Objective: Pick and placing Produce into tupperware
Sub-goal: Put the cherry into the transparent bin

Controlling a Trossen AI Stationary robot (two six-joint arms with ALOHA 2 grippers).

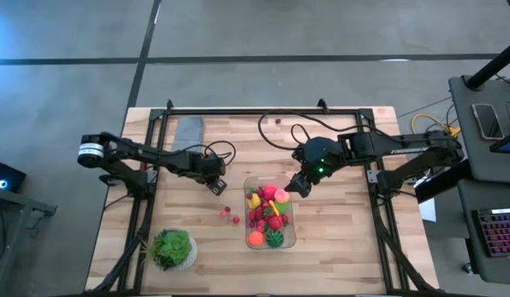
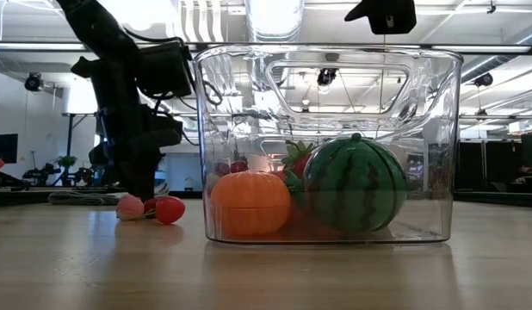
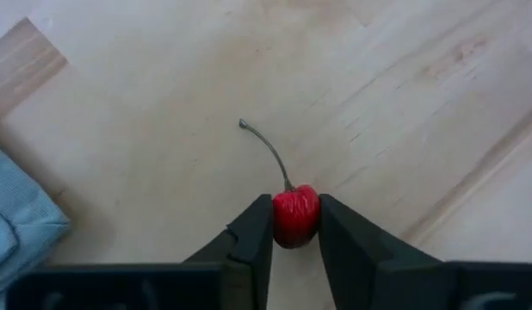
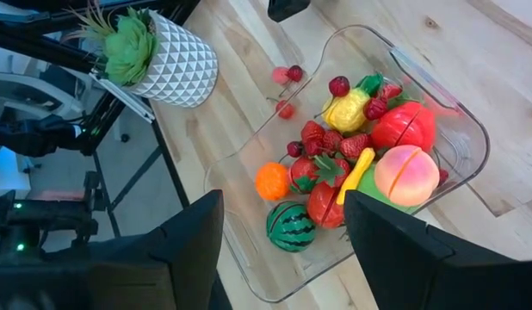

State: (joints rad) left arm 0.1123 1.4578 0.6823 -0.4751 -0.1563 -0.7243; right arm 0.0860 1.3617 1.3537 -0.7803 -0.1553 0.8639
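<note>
Produce [image 4: 369, 164] is filling the tupperware [image 1: 289, 239] at the table's [image 1: 337, 264] middle, while a few berries [image 1: 230, 216] are lying just left of it. The left gripper [image 3: 293, 226] is pinching a stemmed cherry [image 3: 295, 213] against the wood beside a cloth [image 3: 16, 220]. The right gripper [image 4: 283, 224] is hovering, fingers apart and empty, over the tupperware.

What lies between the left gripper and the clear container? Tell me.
In the high view, bare wood separates the left gripper, shut on a cherry, from the clear container. Loose red berries lie just nearer the table's front edge.
</note>
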